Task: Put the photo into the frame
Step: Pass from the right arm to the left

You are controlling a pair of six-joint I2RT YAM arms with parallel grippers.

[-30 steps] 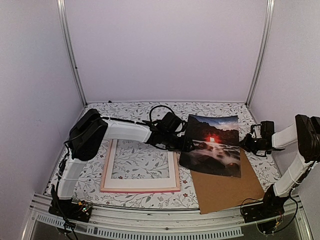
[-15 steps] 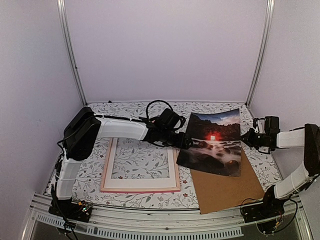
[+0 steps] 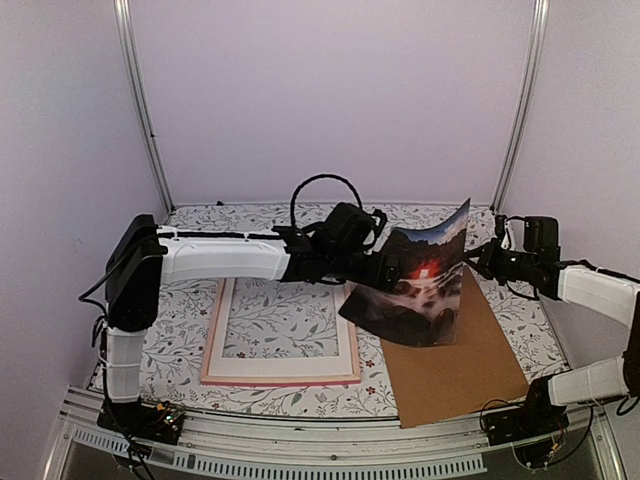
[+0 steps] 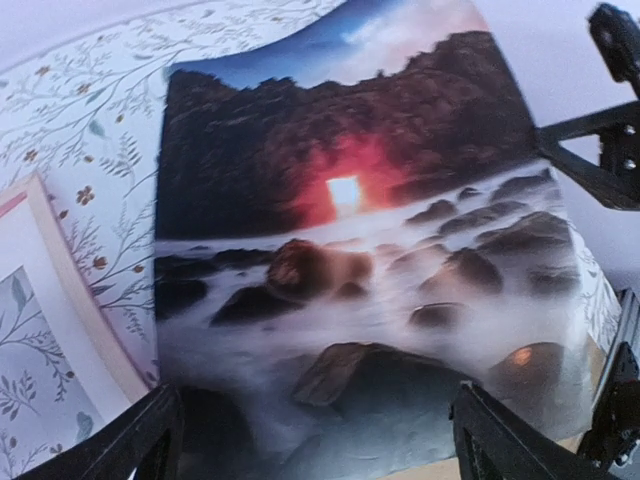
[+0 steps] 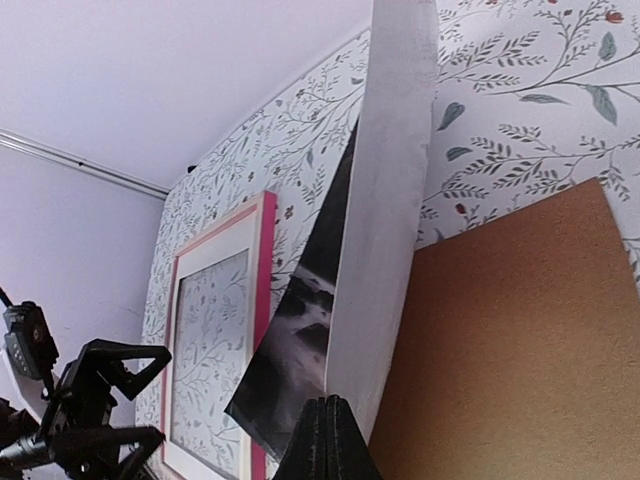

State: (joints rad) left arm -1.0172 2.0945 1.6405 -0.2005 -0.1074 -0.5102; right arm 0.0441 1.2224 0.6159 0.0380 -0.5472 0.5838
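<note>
Comparing with a second ago, biggest first. Left arm [image 3: 225, 260] stretched out flatter and further across. Photo [image 3: 420, 290] raised off the board [image 3: 460, 365], swung from a low lean to a steep, curled stand, and carried leftward, toward the frame [image 3: 280, 381]. Now hanging between the two grippers: just ahead of the left gripper [image 3: 383, 272], printed face toward its camera. Pinched at its right edge by the right gripper [image 3: 482, 265], jaws closed on it, white back facing that side. Right arm [image 3: 595, 290] reached further in to follow. Left jaws spread wider than before, now fully apart, one finger either side of the photo's lower part, not closed on it. Reads as a release on the left, so sole hold on the right. Frame lying flat below and behind the left gripper, mat [image 3: 285, 366] inside its rails, unmoved. Photo not yet over the opening; likely needs carrying further left and laying flat. Risk: floppy sheet held by one edge, prone to sag or twist.
</note>
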